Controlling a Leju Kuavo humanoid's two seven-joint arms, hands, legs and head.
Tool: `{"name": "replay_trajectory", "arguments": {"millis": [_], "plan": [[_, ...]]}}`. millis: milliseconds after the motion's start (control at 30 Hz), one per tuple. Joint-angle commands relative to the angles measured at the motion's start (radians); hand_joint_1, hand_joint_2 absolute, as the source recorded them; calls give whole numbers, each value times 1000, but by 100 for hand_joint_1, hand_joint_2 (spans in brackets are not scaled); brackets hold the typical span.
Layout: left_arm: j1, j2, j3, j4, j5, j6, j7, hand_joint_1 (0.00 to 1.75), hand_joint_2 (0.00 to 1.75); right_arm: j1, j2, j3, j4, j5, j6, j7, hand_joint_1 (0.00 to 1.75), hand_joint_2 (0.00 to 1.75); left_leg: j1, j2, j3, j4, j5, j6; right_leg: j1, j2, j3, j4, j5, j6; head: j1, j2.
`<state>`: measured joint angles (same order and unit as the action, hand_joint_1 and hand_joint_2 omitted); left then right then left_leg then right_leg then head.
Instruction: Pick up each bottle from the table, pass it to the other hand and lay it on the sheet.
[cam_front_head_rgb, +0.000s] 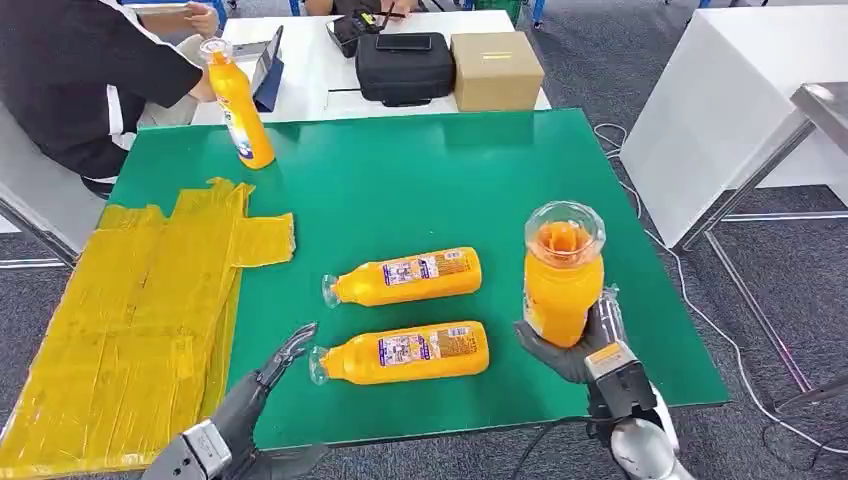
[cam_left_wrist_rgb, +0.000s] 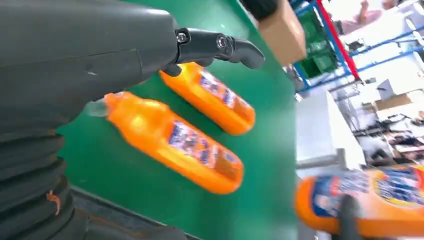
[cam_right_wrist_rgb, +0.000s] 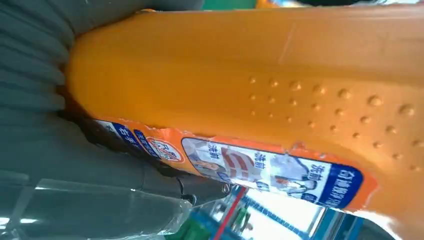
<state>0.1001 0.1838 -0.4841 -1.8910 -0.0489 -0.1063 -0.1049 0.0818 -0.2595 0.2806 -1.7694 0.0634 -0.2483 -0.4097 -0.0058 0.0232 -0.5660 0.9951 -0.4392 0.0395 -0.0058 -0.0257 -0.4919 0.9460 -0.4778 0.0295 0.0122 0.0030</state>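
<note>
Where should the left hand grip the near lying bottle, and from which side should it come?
Probably around the wide labelled body of the near bottle, coming from above. It lies flat on the table, cap toward the left hand, and the neck is narrow and tapered, so the body gives the fingers more to close on. The far bottle lies apart.

Bright even light; left wrist view blurred.
</note>
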Motion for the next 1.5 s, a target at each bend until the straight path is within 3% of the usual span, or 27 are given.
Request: {"name": "replay_trajectory", "arguments": {"millis": [33, 233, 433, 600, 1200, 1233, 1500], "plan": [[-171, -37, -41, 52, 155, -75, 28, 0, 175, -121, 85, 217, 192, -20, 18, -26, 175, 175, 1, 0, 2, -1, 0, -2, 1, 3, 2, -2, 1, -1, 0, 0], [-185, -31, -116, 38, 143, -36, 7, 0, 175, -101, 101, 271, 188, -10, 31, -31, 175, 175, 1, -2, 3, -2, 0, -3, 1, 2, 3, -2, 0, -1, 0, 0], [-282, -24, -153, 66, 225, 42, 18, 0, 175, -238, 162, 341, 280, -27, 94, 18, 175, 175, 1, 1, 0, 0, 1, -3, 1, 5, -1, 1, 1, -1, 0, 0], [-228, -11, -164, 21, 217, 68, -2, 0, 175, -277, 134, 401, 320, -37, 117, 17, 175, 175, 1, 1, 0, -1, 2, -3, 0, 3, -1, 0, 1, -1, 0, 0], [-218, -33, -170, 3, 201, 64, -7, 0, 175, -290, 124, 435, 311, -66, 113, 22, 175, 175, 0, 0, -2, -1, 2, -3, 0, 3, -2, 1, 0, -1, 0, 0], [-255, -10, -174, 27, 177, 44, -4, 0, 175, -303, 131, 442, 317, -71, 110, 22, 175, 175, 0, 0, -2, 0, 2, -3, 0, 3, -2, 1, 0, 0, 0, 0], [-266, -55, -143, 67, 182, -59, 5, 0, 175, -336, 125, 493, 310, -128, 101, 65, 175, 175, 0, -1, -1, -1, 2, -4, 0, 3, -1, 1, 0, -1, 0, 0]]}}
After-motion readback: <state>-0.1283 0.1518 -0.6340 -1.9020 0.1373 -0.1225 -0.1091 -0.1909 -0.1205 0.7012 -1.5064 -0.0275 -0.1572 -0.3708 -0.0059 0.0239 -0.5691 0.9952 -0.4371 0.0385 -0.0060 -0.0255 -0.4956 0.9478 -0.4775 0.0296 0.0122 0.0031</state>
